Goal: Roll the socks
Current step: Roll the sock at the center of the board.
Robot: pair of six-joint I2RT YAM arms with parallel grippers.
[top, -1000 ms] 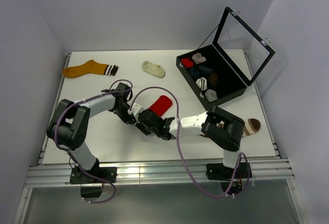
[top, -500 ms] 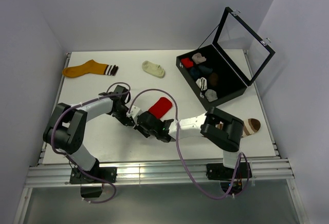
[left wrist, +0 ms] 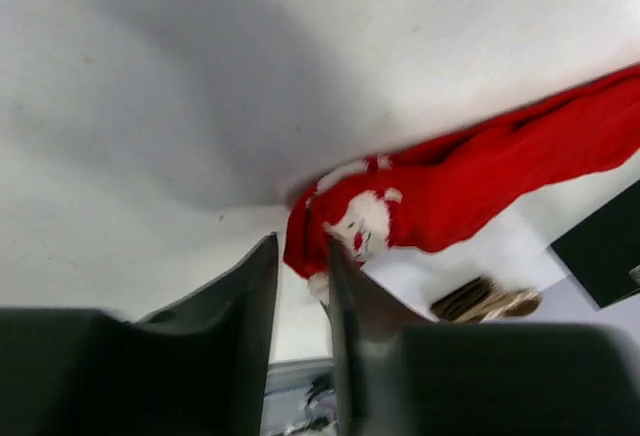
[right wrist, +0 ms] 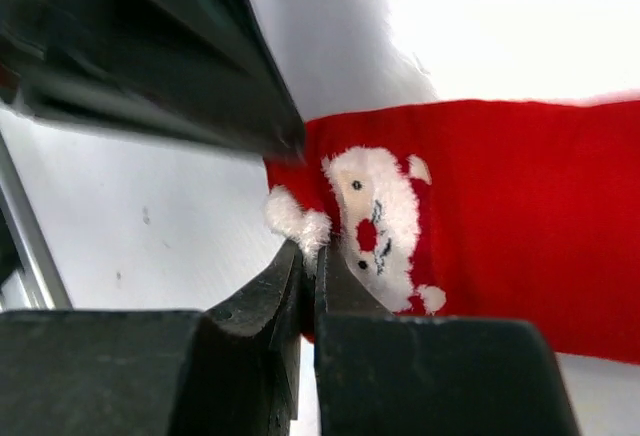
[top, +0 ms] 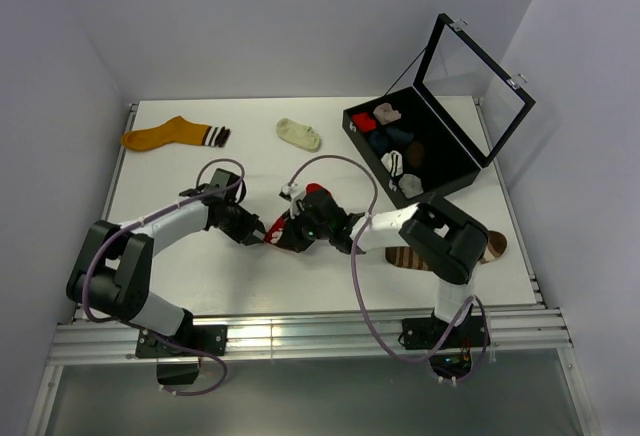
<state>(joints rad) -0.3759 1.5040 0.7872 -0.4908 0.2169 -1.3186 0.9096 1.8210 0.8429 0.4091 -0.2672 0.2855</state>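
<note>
Red knit sock [right wrist: 520,226], with a Santa face [right wrist: 375,221] and white tufts worked in at one end. It is located mid-table [top: 200,276], between the two grippers, with most of its length laid flat toward the black case [top: 455,171].

Handling: judged light, limp and easily stretched. No shape is held by the fabric, and slack is likely to form wherever it is not kept taut. The knit is not judged slippery or fragile, though the tufts could snag.

Hold points: the Santa end is best taken at its hem corners, so that the roll can be started evenly across the width.

Tools: the right gripper [right wrist: 305,256] is seen pressed together on a white tuft at the hem. The left gripper [left wrist: 300,246] is slightly open at the hem corner; whether it is still opening to let go of it cannot be told.

Other stock: orange sock [top: 160,136], cream ankle sock [top: 298,134] and brown striped sock [top: 492,246], all lying unrolled well apart.
</note>
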